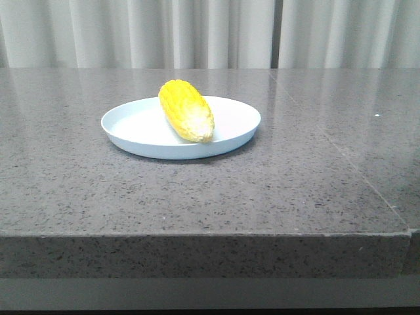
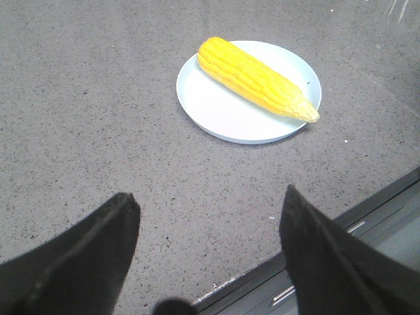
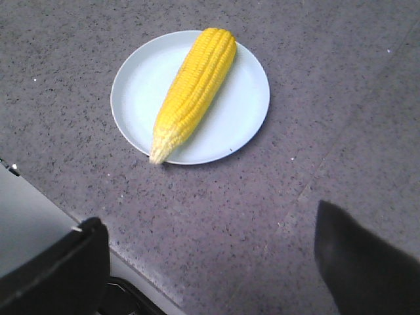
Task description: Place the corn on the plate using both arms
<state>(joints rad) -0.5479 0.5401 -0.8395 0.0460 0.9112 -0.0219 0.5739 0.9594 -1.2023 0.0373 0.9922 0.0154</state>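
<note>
The yellow corn [image 1: 186, 109] lies across the pale blue-white plate [image 1: 125, 125] on the grey stone table, its whitish tip toward the table's front edge and reaching the rim. Both show in the left wrist view (corn [image 2: 252, 77], plate [image 2: 216, 108]) and the right wrist view (corn [image 3: 193, 88], plate [image 3: 246, 108]). My left gripper [image 2: 209, 200] is open and empty, over the table's front edge, well back from the plate. My right gripper [image 3: 210, 220] is open and empty, also back near the front edge. Neither gripper shows in the front view.
The table's front edge [image 1: 197, 231] runs below the plate. A seam in the stone [image 1: 341, 157] crosses the right side. White curtains [image 1: 210, 33] hang behind the table.
</note>
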